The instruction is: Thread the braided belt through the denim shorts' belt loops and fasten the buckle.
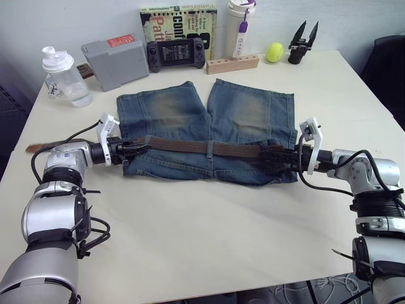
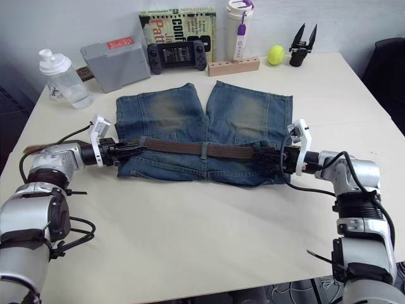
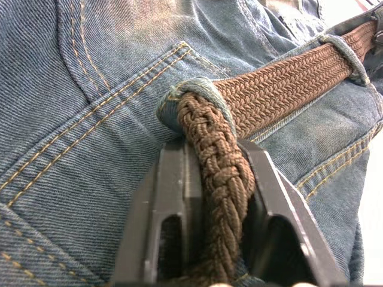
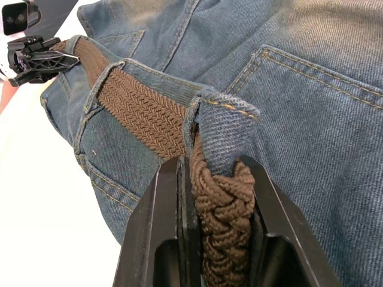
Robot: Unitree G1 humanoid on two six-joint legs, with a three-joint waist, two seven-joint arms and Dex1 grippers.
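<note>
Brown woven cord is what we have in both hands: the long braided brown belt [image 1: 209, 148] lies across the waistband of the faded blue denim shorts [image 1: 209, 130], which are spread flat near the middle of the pale tabletop [image 1: 209, 240], and it runs under the short blue denim belt loops [image 1: 209, 149] we can see along that band. Our left gripper [image 1: 135, 149] is clamped on the belt where it leaves the loop at the left end of the waistband, and our right gripper [image 1: 275, 156] is pinched on it at the loop on the right end. We judge the braid soft, light and a little stretchy, with a rough weave that should grip well between the black fingers [image 3: 161, 227]; it will sag and twist if held far from a loop, so taking it close to the loop mouth seems best. The denim is limp and may bunch or drag along when we pull. Beyond the shorts stand a clear plastic shaker bottle [image 1: 63, 76], a grey box [image 1: 115, 63], a black handheld console [image 1: 176, 53], a wooden block [image 1: 232, 64] and a yellow-green ball [image 1: 274, 52], all well apart from our work.
</note>
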